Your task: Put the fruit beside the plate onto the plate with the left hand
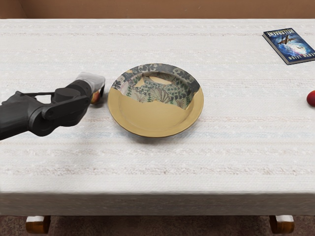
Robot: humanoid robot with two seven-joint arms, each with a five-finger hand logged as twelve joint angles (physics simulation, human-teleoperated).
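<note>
**A:** What is nearest?

**B:** The front edge of the bench (157, 172), under a pale woven cloth, with two wooden feet (38, 224) showing below it at the left and right.

**A:** And the arm?

**B:** A dark forearm (39, 113) comes in from the left edge and slants up toward the middle. At its end the left robot hand (90, 83), light grey, is set down over the fruit (96, 97).

**A:** How does the fruit look?

**B:** Only a small part peeks out below the hand. It is rounded and orange-red with a glossy patch. The rest is hidden.

**A:** Where is it?

**B:** On the bench cloth, just beside the left rim of the plate (152, 118), not on it.

**A:** Is the hand holding it?

**B:** I cannot tell. The hand covers the fruit from above, and whether it has closed on it does not show.

**A:** And the plate?

**B:** Round and shallow, at the middle of the bench. Its near half is plain mustard yellow, and its far half carries a leafy blue-green pattern. Only its own bare face shows inside the rim.

**A:** Farther off?

**B:** A red round thing (311, 98) is cut by the right edge, well apart from the plate. At the far right corner a book (289, 45) with a dark blue cover lies flat.
</note>
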